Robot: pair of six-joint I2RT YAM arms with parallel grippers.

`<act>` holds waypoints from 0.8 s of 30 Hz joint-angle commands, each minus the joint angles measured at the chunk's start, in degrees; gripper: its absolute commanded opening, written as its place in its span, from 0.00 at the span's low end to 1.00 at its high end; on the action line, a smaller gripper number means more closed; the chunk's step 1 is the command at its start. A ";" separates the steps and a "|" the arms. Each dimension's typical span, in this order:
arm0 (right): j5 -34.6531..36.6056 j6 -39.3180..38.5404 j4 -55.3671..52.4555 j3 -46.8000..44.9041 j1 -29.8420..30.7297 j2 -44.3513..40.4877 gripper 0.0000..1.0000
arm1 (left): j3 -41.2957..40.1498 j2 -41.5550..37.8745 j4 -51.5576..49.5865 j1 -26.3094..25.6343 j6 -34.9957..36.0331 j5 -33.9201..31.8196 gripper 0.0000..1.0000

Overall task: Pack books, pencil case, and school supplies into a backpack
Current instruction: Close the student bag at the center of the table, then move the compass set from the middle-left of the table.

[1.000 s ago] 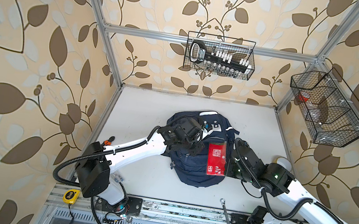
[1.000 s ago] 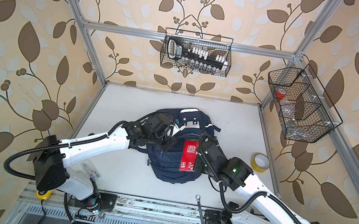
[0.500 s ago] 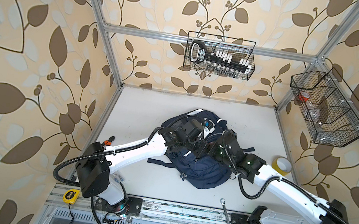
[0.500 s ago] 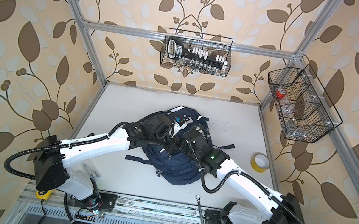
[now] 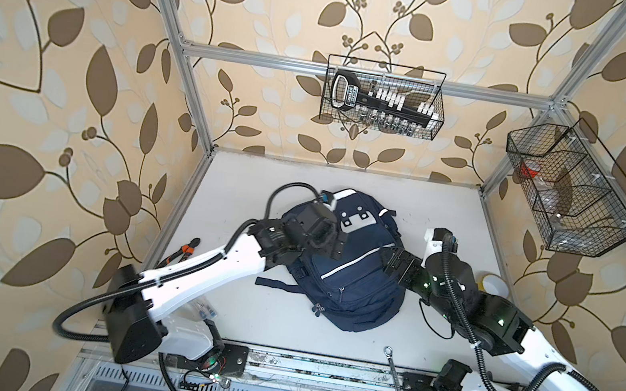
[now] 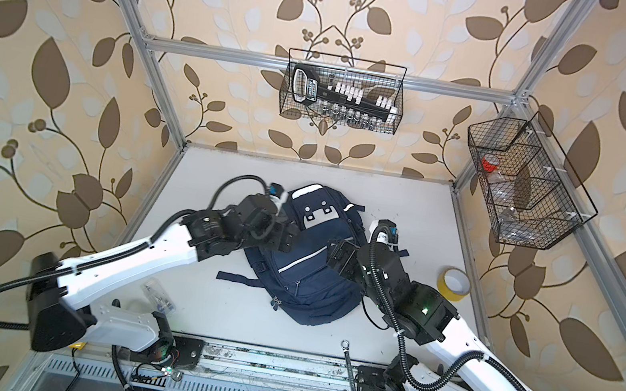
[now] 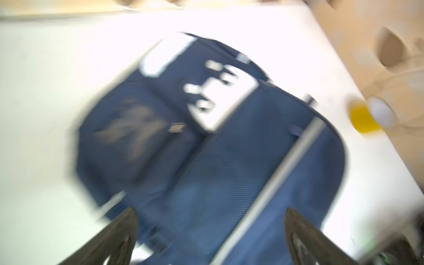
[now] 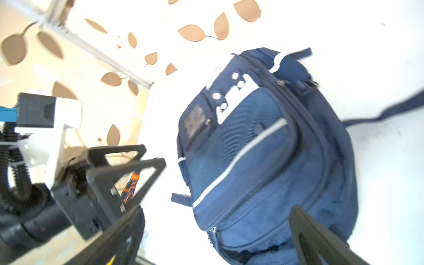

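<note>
A navy backpack (image 5: 345,277) with white stripes and patches lies flat, front side up, in the middle of a white surface (image 5: 448,208) in both top views. Its rounded top points toward the upper part of the frame. Two white robot arms reach in from the lower corners.

The left claw (image 5: 331,245) hangs over the bag's upper left edge and the right claw (image 5: 386,258) over its right edge. Whether either touches the fabric cannot be told from above. Both are spread wide and empty. The blurred left wrist view shows two dark fingers (image 7: 114,238) far apart with only the bag between them. The right wrist view shows the same for the right claw (image 8: 218,213).

No book, pouch or calculator is in view anywhere, so they are probably inside. The bag's zips look closed, though blur leaves that uncertain. A small clear box (image 6: 158,294) with blue contents lies on the surface at the lower left, just beside the left arm and outside the bag. A yellow tape roll (image 6: 453,284) sits at the right edge, pliers (image 5: 185,252) at the left edge and a wrench (image 5: 397,379) at the bottom.

The packing seems nearly done. The likely next move is for the left arm to fetch the clear box. That would call for a gentle pinch on slippery plastic and a pocket opened to receive it.
</note>
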 commanded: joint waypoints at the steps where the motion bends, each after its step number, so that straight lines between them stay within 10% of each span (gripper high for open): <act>1: -2.55 -9.35 -5.33 1.96 3.07 5.85 1.00 | -1.92 -10.99 -25.78 11.57 -16.34 -15.89 0.99; 8: -4.07 -13.09 4.57 5.48 3.86 16.11 1.00 | -11.06 -16.98 -38.72 42.93 -21.29 2.65 0.99; 17: -13.14 -15.19 6.89 -1.53 -3.06 11.50 0.99 | -19.60 -2.62 -22.82 54.54 -20.80 9.74 0.99; 24: -18.04 -15.62 5.45 -7.33 -10.18 5.86 0.97 | -33.47 -6.22 -10.17 61.59 -23.54 13.61 0.99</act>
